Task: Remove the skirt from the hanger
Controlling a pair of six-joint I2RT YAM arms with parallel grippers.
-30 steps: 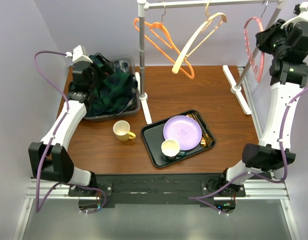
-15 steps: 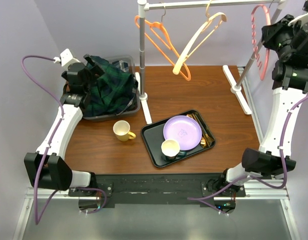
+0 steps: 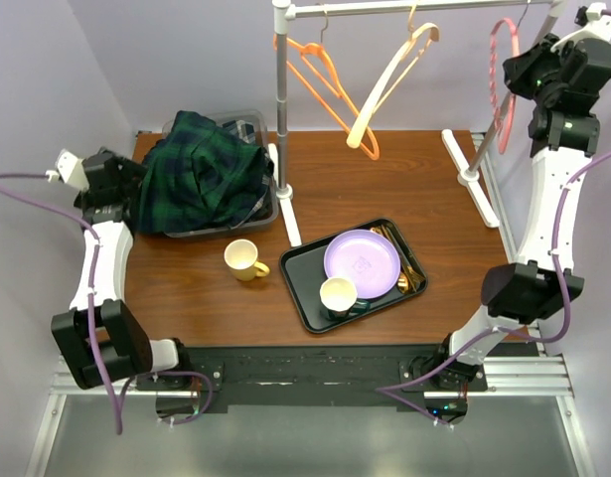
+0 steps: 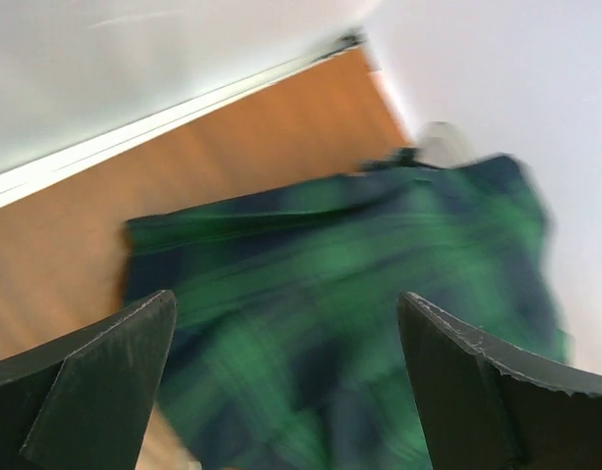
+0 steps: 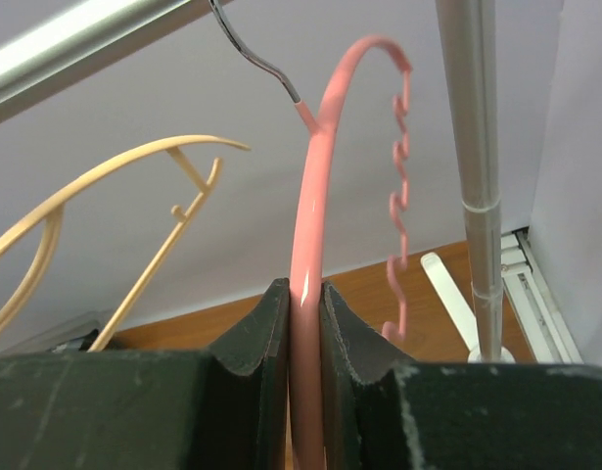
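The dark green plaid skirt (image 3: 201, 174) lies heaped in and over a grey bin (image 3: 268, 204) at the table's back left. It fills the left wrist view (image 4: 349, 323), blurred. My left gripper (image 3: 114, 179) is open and empty, just left of the bin, pointing at the skirt (image 4: 286, 304). My right gripper (image 3: 529, 75) is high at the back right, shut on the bare pink hanger (image 3: 499, 79). In the right wrist view the fingers (image 5: 261, 323) clamp the hanger's pink arm (image 5: 315, 196), and its metal hook reaches up to the rail (image 5: 85, 39).
An orange hanger (image 3: 320, 75) and a cream hanger (image 3: 389, 89) hang on the rack rail. The rack's post (image 3: 281, 109) stands beside the bin. A yellow mug (image 3: 245, 260) and a black tray (image 3: 307, 266) with a purple plate (image 3: 363, 263) and a cup (image 3: 338, 295) sit mid-table.
My left gripper has drawn back to the left, off the skirt, which now lies spread over the bin. My right gripper has kept the pink hanger up by the rail.
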